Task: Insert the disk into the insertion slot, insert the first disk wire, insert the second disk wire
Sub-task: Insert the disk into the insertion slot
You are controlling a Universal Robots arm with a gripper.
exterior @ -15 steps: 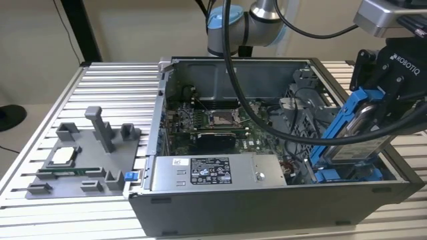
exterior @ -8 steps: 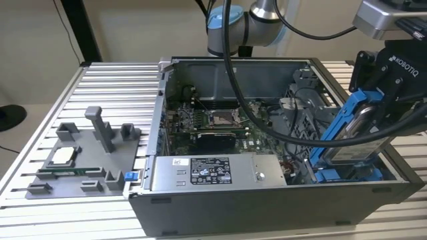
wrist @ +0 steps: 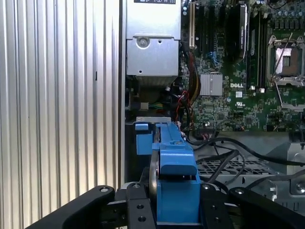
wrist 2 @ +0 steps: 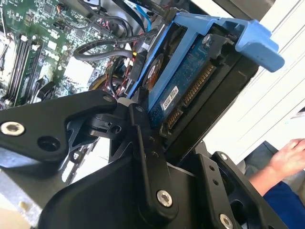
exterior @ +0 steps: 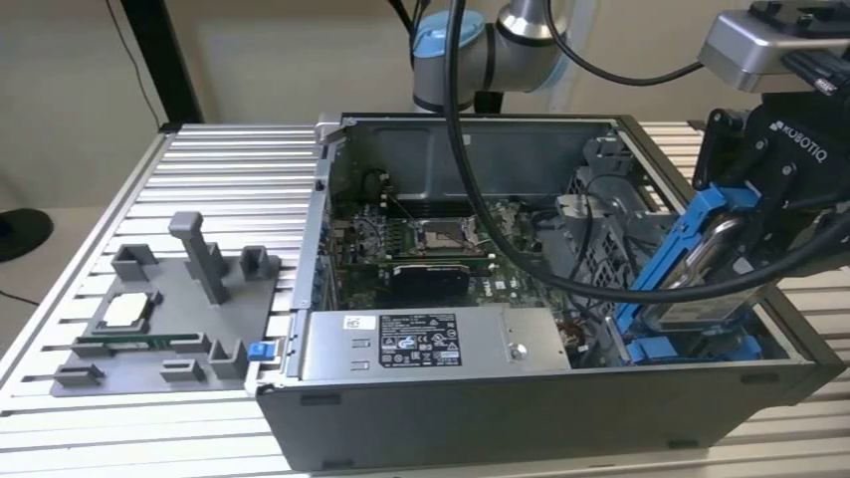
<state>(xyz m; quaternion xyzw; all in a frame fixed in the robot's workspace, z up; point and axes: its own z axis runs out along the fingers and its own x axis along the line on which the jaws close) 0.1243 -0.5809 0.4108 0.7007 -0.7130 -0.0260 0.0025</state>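
My gripper (exterior: 746, 244) is shut on the disk (exterior: 702, 267), a silver drive in a bright blue frame. I hold it steeply tilted over the case's corner at the exterior view's right. Its lower end dips toward the insertion slot (exterior: 691, 349), the grey bay with blue rails. In the second wrist view the disk (wrist 2: 190, 78) shows its circuit board and connector edge between my gripper (wrist 2: 176, 140) fingers. In the first wrist view the blue frame (wrist: 174, 174) stands on edge between the black fingers (wrist: 136, 210). Loose black wires (wrist: 224, 152) lie beside the bay.
The open computer case (exterior: 531, 418) lies on a ribbed metal table (exterior: 226, 169). Inside are a grey power-supply box (exterior: 432, 344) and the motherboard (exterior: 439, 236). A grey fixture (exterior: 173, 319) sits at the exterior view's left. A person's hand (wrist 2: 286, 155) is nearby.
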